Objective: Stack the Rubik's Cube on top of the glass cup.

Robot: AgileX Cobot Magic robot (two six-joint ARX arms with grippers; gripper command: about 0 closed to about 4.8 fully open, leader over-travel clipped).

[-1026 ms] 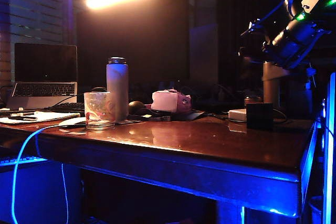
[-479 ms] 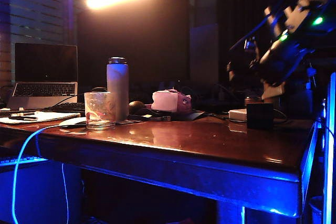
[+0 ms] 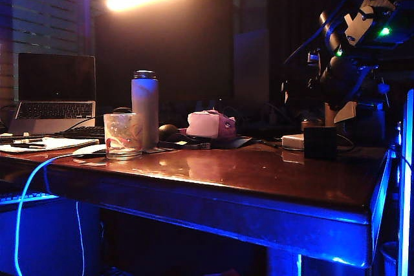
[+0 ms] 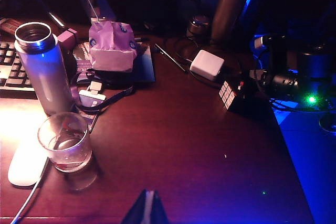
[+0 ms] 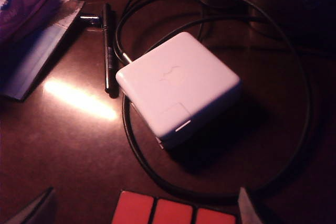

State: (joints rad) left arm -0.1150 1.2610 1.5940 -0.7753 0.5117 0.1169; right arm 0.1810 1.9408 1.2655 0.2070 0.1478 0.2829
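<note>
Dark Rubik's Cube (image 3: 319, 143) near counter (image 3: 259, 179) right edge, beneath right gripper (image 3: 326, 98), glass cup (image 3: 122, 135) toward left edge. Left gripper (image 4: 146, 209) held high, fingers' state unclear. Right fingers (image 5: 247, 205) spread above cube's red face.

Bare tabletop (image 4: 178, 145) between cup (image 4: 65, 142) and cube (image 4: 231, 94), charger (image 4: 207, 64) seemingly crowding cube

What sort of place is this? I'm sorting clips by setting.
Probably a dim office or lab desk used as a workspace: an open laptop and keyboard stand at the back of the wooden table, with a white power adapter and its cable near the Rubik's Cube.
</note>
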